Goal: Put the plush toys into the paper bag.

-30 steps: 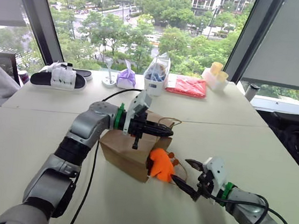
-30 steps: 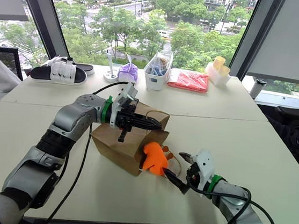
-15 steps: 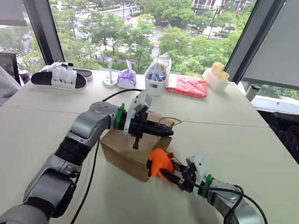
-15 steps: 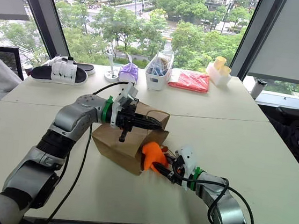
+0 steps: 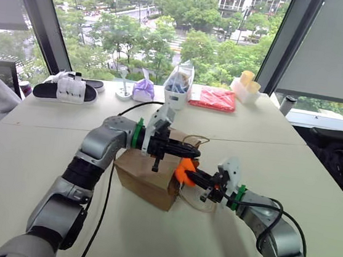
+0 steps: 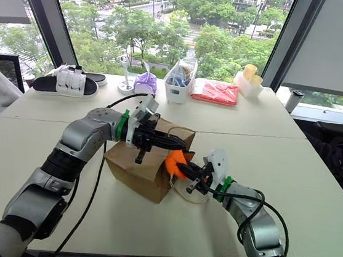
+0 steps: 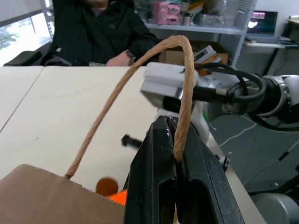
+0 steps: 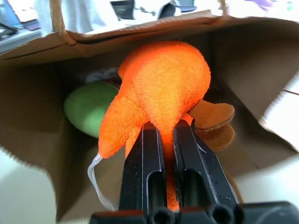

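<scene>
The brown paper bag [image 5: 144, 175] lies on its side on the table, mouth toward my right arm. My left gripper [image 5: 192, 151] is shut on one of its twisted loop handles [image 7: 140, 70], holding the mouth up. My right gripper [image 5: 192, 176] is shut on the orange plush toy [image 8: 161, 84] and holds it level at the bag's mouth [image 8: 140, 37]. The green plush toy [image 8: 88, 107] lies inside the bag, behind the orange one.
Along the far edge by the window sit a black-and-white slipper [image 5: 67, 89], a purple pouch [image 5: 144, 90], a clear bag of items [image 5: 178, 87], a red packet [image 5: 213, 98] and yellow cups [image 5: 248, 82]. A person in black sits behind the table in the left wrist view.
My right gripper closed on the orange toy, lifted it off the table and carried it up and left into the bag's mouth. The left arm kept still.
</scene>
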`<state>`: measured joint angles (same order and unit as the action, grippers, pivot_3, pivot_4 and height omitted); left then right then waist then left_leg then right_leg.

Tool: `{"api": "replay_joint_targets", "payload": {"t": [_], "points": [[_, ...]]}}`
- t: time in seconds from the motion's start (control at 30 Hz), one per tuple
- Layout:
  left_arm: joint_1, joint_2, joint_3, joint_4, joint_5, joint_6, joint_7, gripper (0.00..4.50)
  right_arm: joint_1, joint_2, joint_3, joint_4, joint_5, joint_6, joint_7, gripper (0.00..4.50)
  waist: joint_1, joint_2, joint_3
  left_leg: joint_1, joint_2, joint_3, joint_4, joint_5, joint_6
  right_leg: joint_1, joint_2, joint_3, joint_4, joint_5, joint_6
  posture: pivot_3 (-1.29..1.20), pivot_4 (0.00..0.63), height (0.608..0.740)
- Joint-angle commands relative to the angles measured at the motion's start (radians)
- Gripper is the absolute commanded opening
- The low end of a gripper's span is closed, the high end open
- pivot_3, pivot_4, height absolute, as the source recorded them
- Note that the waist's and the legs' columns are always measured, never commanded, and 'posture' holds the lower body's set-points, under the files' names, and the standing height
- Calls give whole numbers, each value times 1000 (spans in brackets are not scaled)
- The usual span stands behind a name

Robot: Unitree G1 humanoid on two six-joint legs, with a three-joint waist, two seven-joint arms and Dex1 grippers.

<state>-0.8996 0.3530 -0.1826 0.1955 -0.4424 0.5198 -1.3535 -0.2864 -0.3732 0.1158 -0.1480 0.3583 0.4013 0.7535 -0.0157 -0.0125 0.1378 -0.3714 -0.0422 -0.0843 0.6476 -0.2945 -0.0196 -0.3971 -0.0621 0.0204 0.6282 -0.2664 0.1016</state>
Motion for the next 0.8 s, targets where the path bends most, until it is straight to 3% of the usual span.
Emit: {"api": "replay_joint_targets", "payload": {"t": [0.03,0.33,0.43,0.63,0.8], "points": [[-26,3,3,-23,-10,-6,-7,0,-49,17,68,53,-19,-36,66,17,0,0,0,0,0,0,0,0,0,0,0,0,0,0,0,0,150,740],[-10,10,-1,-37,-2,-10,-2,0,-133,91,143,265,-95,-163,117,17,0,0,0,0,0,0,0,0,-1,0,0,0,0,0,0,0,150,740],[-1,15,-1,-44,1,-9,4,0,-147,108,126,315,-117,-213,97,1010,0,0,0,0,0,0,0,2,-4,0,0,0,1,0,0,0,150,740],[9,18,1,-46,3,-13,15,0,-98,82,110,280,-163,-244,53,3938,2,0,0,0,0,0,0,3,-5,0,0,0,1,0,0,0,150,740],[9,16,3,-43,4,-15,17,0,-26,63,43,175,-139,-231,-7,3938,2,0,0,-1,0,0,0,2,-4,0,0,0,1,0,0,0,150,740]]}}
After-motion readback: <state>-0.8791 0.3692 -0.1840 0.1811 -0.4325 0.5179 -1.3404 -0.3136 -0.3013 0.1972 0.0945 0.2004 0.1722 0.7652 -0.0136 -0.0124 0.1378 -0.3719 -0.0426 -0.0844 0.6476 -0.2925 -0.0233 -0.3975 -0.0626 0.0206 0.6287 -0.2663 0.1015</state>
